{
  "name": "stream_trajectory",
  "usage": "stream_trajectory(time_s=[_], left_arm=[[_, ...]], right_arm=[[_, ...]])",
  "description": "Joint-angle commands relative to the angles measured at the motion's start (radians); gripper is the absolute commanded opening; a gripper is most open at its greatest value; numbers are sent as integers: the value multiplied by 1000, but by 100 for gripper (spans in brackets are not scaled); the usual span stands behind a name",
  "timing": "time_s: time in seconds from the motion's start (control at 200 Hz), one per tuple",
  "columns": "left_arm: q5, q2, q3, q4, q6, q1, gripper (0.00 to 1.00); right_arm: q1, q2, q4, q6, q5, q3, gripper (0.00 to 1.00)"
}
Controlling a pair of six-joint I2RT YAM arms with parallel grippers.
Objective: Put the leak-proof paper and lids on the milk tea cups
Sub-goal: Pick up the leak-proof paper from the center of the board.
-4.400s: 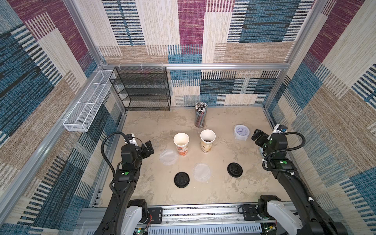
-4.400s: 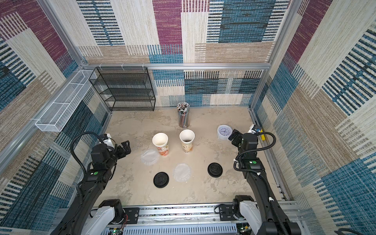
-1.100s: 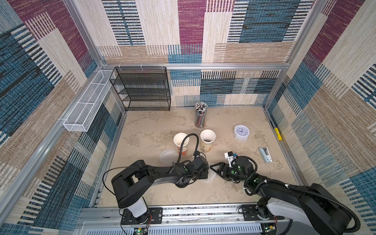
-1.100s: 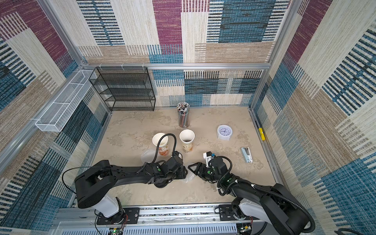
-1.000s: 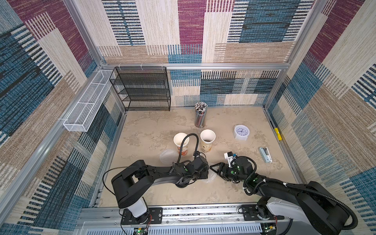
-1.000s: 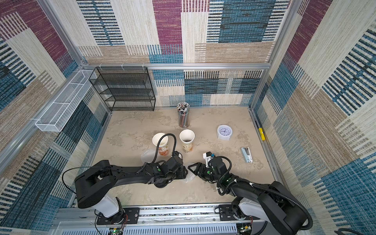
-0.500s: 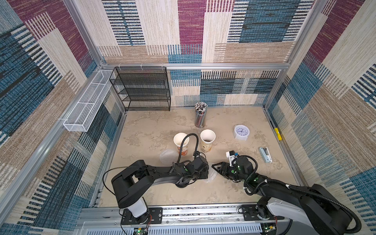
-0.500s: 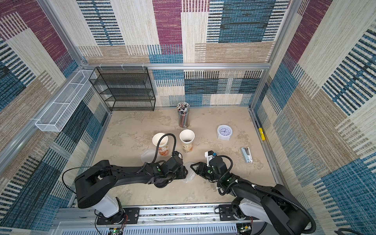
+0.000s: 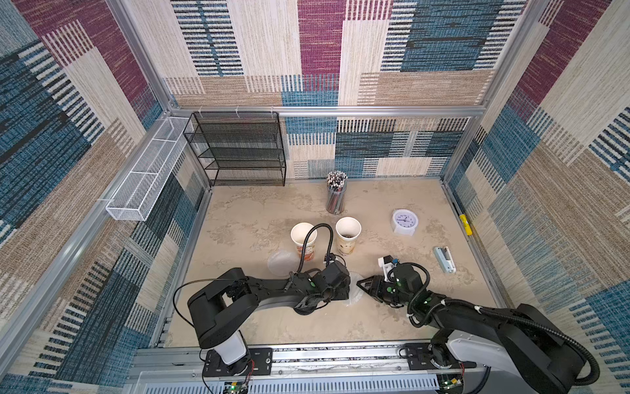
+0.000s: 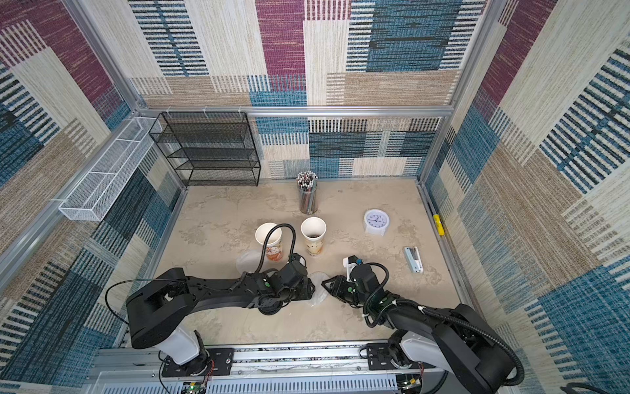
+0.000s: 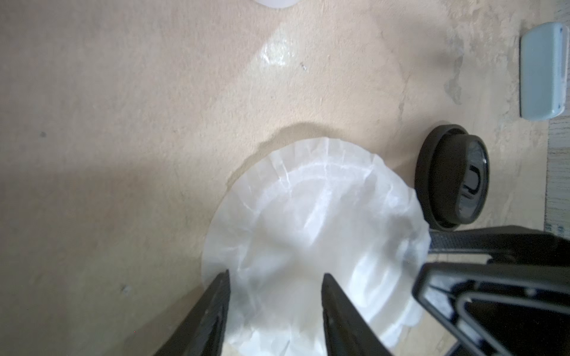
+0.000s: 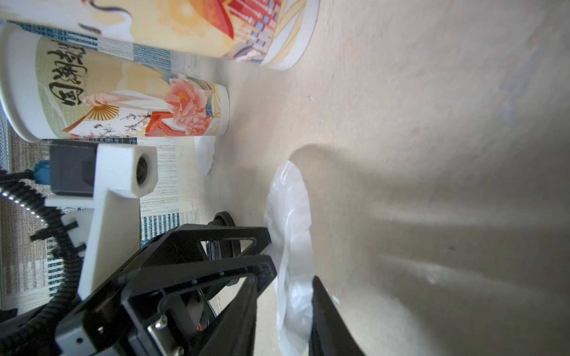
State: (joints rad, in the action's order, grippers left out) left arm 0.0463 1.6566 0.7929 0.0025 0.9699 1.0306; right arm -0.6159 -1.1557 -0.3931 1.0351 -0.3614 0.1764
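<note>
The left gripper (image 11: 276,277) has its jaws spread over a thin, translucent white round paper sheet (image 11: 308,222) lying on the beige tabletop (image 11: 123,123). The right gripper (image 12: 285,279) straddles this sheet's lifted edge with its jaws narrowly apart. A second identical sheet (image 9: 282,263) lies beside the uncovered red-orange printed paper cup (image 9: 304,240), next to the uncovered beige-brown printed paper cup (image 9: 347,237).

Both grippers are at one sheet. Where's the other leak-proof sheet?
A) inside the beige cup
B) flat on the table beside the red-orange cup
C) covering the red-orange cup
B: the other sheet lies flat on the table beside the red-orange cup, whose mouth is uncovered.
</note>
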Motion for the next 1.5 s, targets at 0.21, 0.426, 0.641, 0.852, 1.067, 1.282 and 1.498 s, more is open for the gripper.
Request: stream_trajectory(time_s=[0.21,0.426,0.641,0.852,1.067,1.282,1.498], left_arm=[[-8,11,-4,-95,22,1,51],[-6,7,-5,-96,21,1,52],[-2,-6,-7,-91,8,2,53],[14,-42,14,-91,-47,0,62],[49,-166,17,-90,-111,1,71],[93,-380,48,-197,-212,0,73],[200,-526,179,-355,-348,-53,79]], right_arm=[[-1,-8,-58,-2,-19,8,28],[-1,-25,-58,0,-14,8,18],[-1,-23,-6,0,6,15,9],[-1,6,64,-9,29,24,0],[-1,104,293,-54,99,76,0],[-1,259,758,-74,254,243,0],[-1,353,1037,-106,446,528,0]])
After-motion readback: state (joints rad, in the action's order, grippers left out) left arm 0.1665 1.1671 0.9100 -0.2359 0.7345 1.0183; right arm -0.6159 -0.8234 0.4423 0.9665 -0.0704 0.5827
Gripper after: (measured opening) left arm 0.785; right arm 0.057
